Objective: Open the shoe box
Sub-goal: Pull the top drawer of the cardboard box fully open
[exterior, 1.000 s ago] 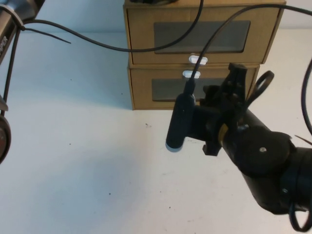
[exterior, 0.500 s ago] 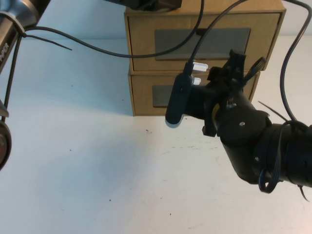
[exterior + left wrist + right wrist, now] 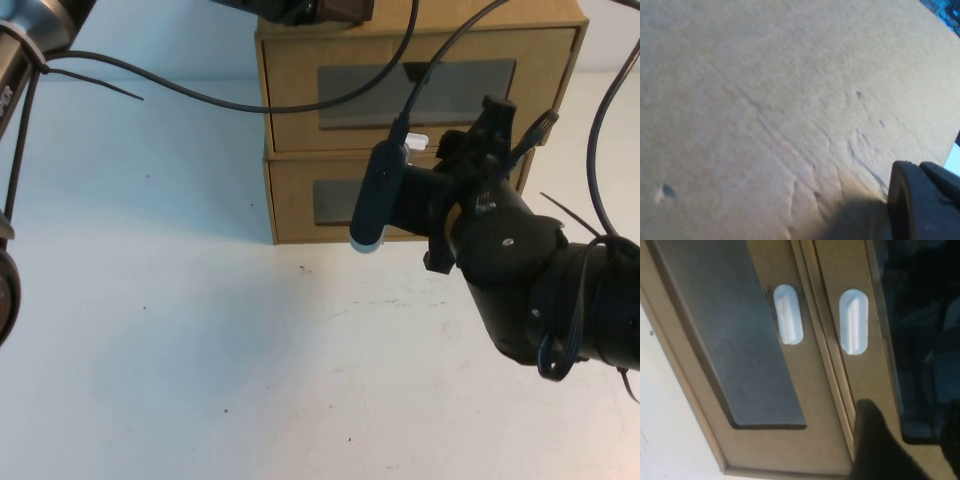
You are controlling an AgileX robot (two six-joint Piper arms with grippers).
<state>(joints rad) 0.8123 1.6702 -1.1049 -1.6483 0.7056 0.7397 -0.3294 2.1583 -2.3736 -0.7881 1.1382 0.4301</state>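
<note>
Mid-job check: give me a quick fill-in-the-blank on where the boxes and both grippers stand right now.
1. The upper box is stacked on the lower box, and each front carries a ___ tab.
2. The right gripper is in front of the boxes, touching neither tab, with its fingers ___.
3. The left gripper is over the top of the ___ box.

Missing words: white; open; upper.
</note>
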